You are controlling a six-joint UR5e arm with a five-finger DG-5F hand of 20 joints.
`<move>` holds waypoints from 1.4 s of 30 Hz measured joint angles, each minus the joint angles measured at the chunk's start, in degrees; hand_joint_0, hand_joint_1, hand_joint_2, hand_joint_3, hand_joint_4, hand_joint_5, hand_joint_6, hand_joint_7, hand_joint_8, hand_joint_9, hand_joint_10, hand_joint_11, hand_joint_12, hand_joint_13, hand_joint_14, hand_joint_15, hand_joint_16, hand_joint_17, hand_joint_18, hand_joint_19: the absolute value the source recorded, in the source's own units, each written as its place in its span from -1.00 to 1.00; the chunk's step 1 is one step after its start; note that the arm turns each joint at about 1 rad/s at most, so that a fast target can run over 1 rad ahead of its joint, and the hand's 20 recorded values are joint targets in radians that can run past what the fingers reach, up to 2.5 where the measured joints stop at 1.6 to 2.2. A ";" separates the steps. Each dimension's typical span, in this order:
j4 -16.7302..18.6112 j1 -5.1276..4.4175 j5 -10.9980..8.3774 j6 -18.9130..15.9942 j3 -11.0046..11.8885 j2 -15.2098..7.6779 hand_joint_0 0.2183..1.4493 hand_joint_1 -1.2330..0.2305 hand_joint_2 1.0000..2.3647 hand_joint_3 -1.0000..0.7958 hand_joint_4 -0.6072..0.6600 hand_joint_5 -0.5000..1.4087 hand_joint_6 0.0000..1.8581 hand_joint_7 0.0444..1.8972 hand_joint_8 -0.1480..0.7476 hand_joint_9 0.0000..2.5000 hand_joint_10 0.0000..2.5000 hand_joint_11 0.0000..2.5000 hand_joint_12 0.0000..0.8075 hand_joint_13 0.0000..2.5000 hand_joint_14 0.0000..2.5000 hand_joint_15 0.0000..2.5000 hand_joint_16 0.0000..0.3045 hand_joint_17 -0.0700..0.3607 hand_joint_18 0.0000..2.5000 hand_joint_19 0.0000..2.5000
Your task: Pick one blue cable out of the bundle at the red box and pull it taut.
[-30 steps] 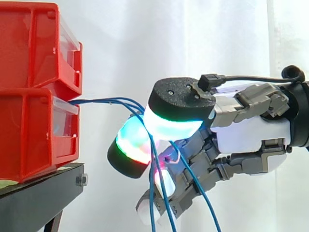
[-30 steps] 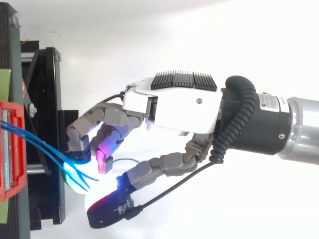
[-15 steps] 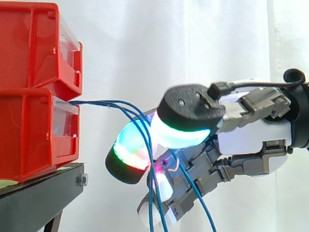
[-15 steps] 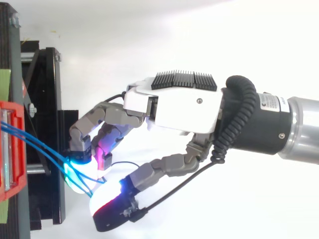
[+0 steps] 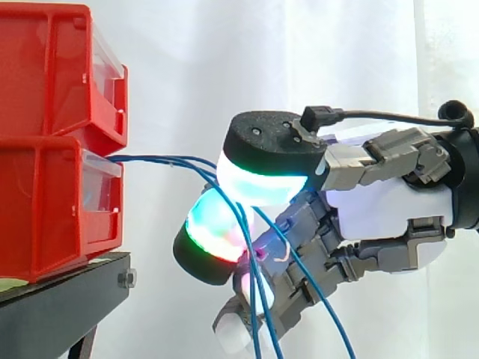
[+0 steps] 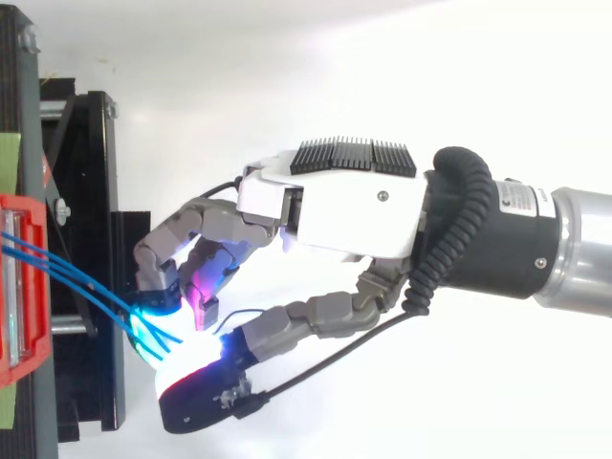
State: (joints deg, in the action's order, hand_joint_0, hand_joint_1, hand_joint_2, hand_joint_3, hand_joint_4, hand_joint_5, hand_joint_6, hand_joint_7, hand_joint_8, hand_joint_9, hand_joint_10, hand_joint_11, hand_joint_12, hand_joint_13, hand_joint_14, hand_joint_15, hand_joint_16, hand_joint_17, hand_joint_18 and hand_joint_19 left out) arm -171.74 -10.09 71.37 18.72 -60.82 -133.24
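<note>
Where a few blue cables (image 5: 168,159) leave the front of the lower red box (image 5: 52,202), they run roughly level to the right of the box into the hand (image 5: 389,202), then hang down. The hand's thumb and fingertips (image 5: 213,235) are curled together near the box, pinching the cables between glowing pads. The picking step seems under way; next it likely must keep just one cable and draw away from the box until that cable straightens.

Bright, even light; strong glare on white curtain (image 5: 224,60).
</note>
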 measured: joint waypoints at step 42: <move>-0.09 -0.05 0.02 0.00 0.01 0.01 -0.35 -0.48 -0.98 -0.12 0.14 -0.61 -0.04 0.02 0.14 -0.17 -0.99 -0.39 -0.04 -0.40 -0.99 -0.69 -0.70 -0.21 -0.49 -0.69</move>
State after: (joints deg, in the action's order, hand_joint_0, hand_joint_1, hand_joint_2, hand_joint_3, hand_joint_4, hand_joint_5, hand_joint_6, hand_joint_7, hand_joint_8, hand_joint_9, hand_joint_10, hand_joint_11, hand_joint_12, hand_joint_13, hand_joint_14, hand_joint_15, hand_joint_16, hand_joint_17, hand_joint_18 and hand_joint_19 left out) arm -171.83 -10.14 71.40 18.72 -60.81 -133.23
